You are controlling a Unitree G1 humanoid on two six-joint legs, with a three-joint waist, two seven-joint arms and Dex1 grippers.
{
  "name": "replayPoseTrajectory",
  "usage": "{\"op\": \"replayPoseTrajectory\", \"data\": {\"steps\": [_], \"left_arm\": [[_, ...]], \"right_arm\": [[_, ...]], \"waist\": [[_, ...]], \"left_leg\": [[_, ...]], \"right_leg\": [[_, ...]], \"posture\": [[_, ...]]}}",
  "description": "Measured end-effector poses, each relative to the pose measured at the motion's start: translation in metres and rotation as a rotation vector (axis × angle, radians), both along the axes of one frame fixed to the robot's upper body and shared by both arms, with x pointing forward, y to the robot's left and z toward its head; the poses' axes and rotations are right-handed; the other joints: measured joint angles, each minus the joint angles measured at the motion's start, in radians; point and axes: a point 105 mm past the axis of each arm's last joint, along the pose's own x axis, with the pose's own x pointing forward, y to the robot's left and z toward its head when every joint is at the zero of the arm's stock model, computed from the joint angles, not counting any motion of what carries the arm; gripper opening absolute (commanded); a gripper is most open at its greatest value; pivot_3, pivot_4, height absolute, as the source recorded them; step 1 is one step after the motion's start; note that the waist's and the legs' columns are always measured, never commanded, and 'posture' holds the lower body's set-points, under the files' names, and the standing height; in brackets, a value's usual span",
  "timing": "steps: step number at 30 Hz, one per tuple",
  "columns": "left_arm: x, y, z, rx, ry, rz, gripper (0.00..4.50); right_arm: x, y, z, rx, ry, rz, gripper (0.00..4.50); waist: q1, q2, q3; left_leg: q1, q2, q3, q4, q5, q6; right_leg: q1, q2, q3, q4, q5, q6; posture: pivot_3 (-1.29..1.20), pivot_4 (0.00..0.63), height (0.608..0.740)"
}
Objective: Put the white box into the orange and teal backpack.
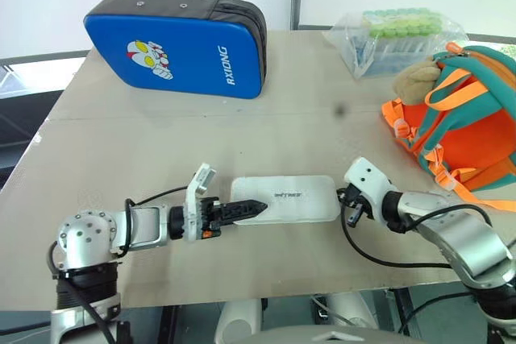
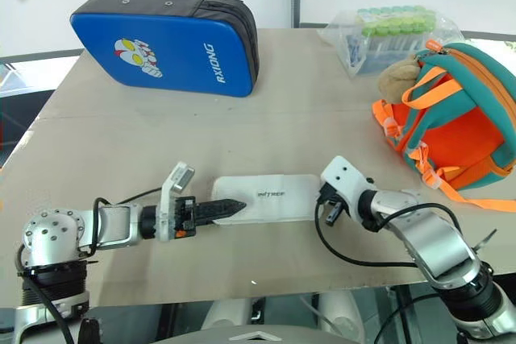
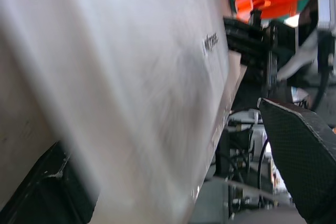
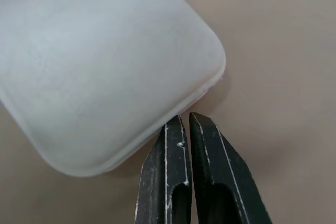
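One clear bag [image 1: 393, 40] holds green-capped tubes [image 1: 405, 22] behind the backpack [image 1: 468, 126].

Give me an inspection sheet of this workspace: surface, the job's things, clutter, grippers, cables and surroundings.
Surface: tan table, a seam across it.
Job's things: white box flat near the front edge; orange and teal backpack at the robot's right, plush toy attached.
Clutter: blue padded case; clear bag of green-capped tubes.
Grippers: left gripper open at the box's left end; right gripper shut, tips against the box's right end.
Cables: black cable looping by the right wrist.
Surroundings: white wall behind.
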Motion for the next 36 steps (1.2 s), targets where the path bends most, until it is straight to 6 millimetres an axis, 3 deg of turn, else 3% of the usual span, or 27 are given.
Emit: {"op": "replayPoseTrajectory", "data": {"steps": [1, 4, 8, 10, 12, 13, 15, 21, 25, 30, 33, 36], "left_arm": [[0.002, -0.003, 0.000, -0.016, 0.004, 0.022, 4.46], [0.008, -0.006, -0.002, -0.047, 0.028, 0.072, 3.70], [0.009, -0.008, -0.005, -0.095, 0.087, 0.121, 2.45], [0.010, -0.008, 0.002, -0.138, 0.078, 0.128, 1.89], [0.011, -0.006, 0.004, -0.143, 0.083, 0.147, 1.05], [0.011, -0.006, 0.006, -0.160, 0.078, 0.151, 0.93], [0.011, -0.005, 0.007, -0.160, 0.080, 0.160, 0.90], [0.013, 0.006, 0.016, -0.136, 0.027, 0.190, 0.90], [0.020, 0.010, 0.027, -0.147, -0.037, 0.220, 0.90], [0.032, 0.005, 0.053, -0.210, -0.143, 0.219, 0.90], [0.042, -0.002, 0.079, -0.256, -0.244, 0.217, 0.90], [0.044, -0.006, 0.088, -0.282, -0.278, 0.223, 0.90]], "right_arm": [[0.006, 0.002, 0.001, -0.003, -0.014, -0.003, 0.00], [0.012, -0.003, 0.001, -0.006, -0.032, -0.018, 0.00], [0.006, -0.011, -0.004, 0.014, -0.028, -0.012, 0.00], [0.005, -0.016, -0.004, 0.026, -0.030, -0.030, 0.00], [0.003, -0.021, 0.000, 0.079, -0.046, -0.051, 0.00], [0.000, -0.024, 0.004, 0.123, -0.053, -0.071, 0.00], [-0.003, -0.030, 0.017, 0.191, -0.082, -0.106, 0.00], [-0.029, -0.082, 0.067, 0.350, -0.210, -0.353, 2.56], [-0.030, -0.108, 0.092, 0.426, -0.331, -0.583, 4.31], [-0.011, -0.122, 0.104, 0.472, -0.375, -0.766, 4.50], [0.027, -0.136, 0.115, 0.475, -0.418, -0.905, 4.50], [0.067, -0.144, 0.115, 0.387, -0.467, -0.996, 4.50]], "waist": [[0.002, 0.000, -0.001], [0.010, -0.001, -0.001], [0.018, -0.001, -0.001], [0.022, -0.001, -0.002], [0.025, -0.001, -0.001], [0.025, -0.001, -0.001], [0.024, -0.001, -0.001], [0.025, -0.001, -0.001], [0.021, 0.000, -0.001], [0.024, 0.001, 0.000], [0.021, 0.001, 0.000], [0.016, 0.001, 0.000]], "left_leg": [[0.000, 0.000, 0.000, 0.001, 0.000, 0.000], [0.001, -0.001, 0.000, 0.001, 0.000, 0.000], [0.000, -0.001, 0.001, 0.000, 0.000, 0.000], [-0.002, -0.001, 0.001, -0.001, 0.000, 0.000], [-0.002, -0.001, 0.001, -0.001, 0.000, 0.000], [-0.002, -0.001, 0.001, -0.001, 0.000, 0.000], [-0.002, -0.001, 0.002, -0.001, 0.000, 0.000], [-0.002, 0.000, 0.002, -0.001, 0.000, 0.000], [-0.001, 0.001, 0.002, -0.001, 0.000, 0.000], [-0.002, 0.000, 0.002, -0.001, 0.000, 0.000], [-0.003, -0.002, 0.004, -0.001, 0.000, 0.000], [-0.003, -0.003, 0.005, -0.004, 0.000, 0.000]], "right_leg": [[0.001, 0.000, 0.000, 0.000, 0.000, 0.000], [0.002, -0.002, 0.000, 0.000, 0.000, 0.000], [0.001, -0.002, 0.000, 0.000, 0.000, 0.000], [0.000, -0.002, -0.001, -0.001, 0.000, -0.001], [-0.001, -0.002, -0.001, -0.001, 0.000, -0.001], [-0.001, -0.002, -0.001, -0.002, 0.000, -0.001], [-0.001, -0.002, 0.000, -0.002, 0.000, -0.001], [-0.001, 0.000, -0.001, -0.001, 0.000, 0.000], [-0.001, 0.000, 0.000, -0.001, 0.000, -0.001], [-0.002, -0.002, 0.000, -0.002, 0.000, -0.001], [-0.002, -0.002, 0.002, -0.004, 0.001, -0.002], [-0.002, -0.002, 0.002, -0.006, 0.001, -0.002]], "posture": [[0.00, 0.150, 0.740], [0.00, 0.150, 0.740], [0.00, 0.150, 0.740], [0.00, 0.150, 0.740], [0.00, 0.150, 0.740], [0.00, 0.150, 0.740], [0.00, 0.150, 0.740], [0.00, 0.150, 0.740], [0.00, 0.150, 0.740], [0.00, 0.150, 0.740], [0.00, 0.150, 0.740], [0.00, 0.150, 0.740]]}}
